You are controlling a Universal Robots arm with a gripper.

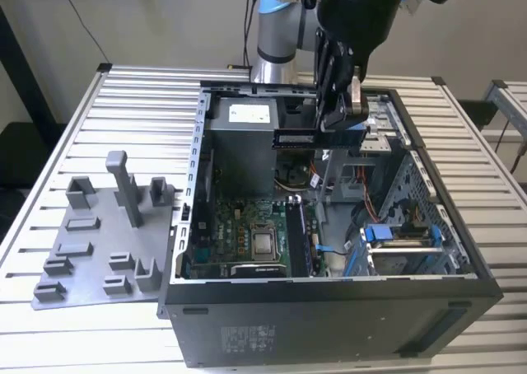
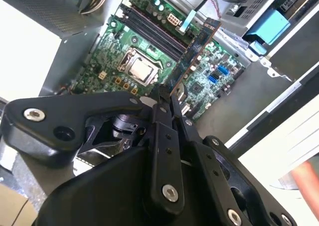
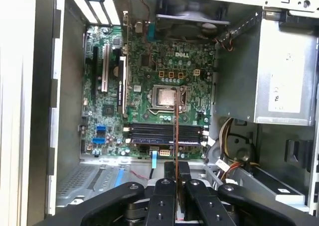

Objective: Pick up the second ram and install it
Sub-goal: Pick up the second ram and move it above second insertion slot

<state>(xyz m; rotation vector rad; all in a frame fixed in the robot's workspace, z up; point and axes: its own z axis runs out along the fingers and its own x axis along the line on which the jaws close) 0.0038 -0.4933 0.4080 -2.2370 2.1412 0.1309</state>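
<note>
The second ram is a thin dark stick hanging level above the open computer case, out past the fingers toward the exterior view's left. My gripper is shut on one end of it. In the second wrist view the ram runs from the gripper out over the motherboard. In the first wrist view the ram appears edge-on as a thin line rising from the gripper across the black memory slots. The stick is clear of the board, well above the slots.
A grey power supply fills the case's rear corner beside the ram. The processor socket lies next to the slots. Blue drive clips and cables sit on the exterior view's right. A grey holder tray lies on the slatted table.
</note>
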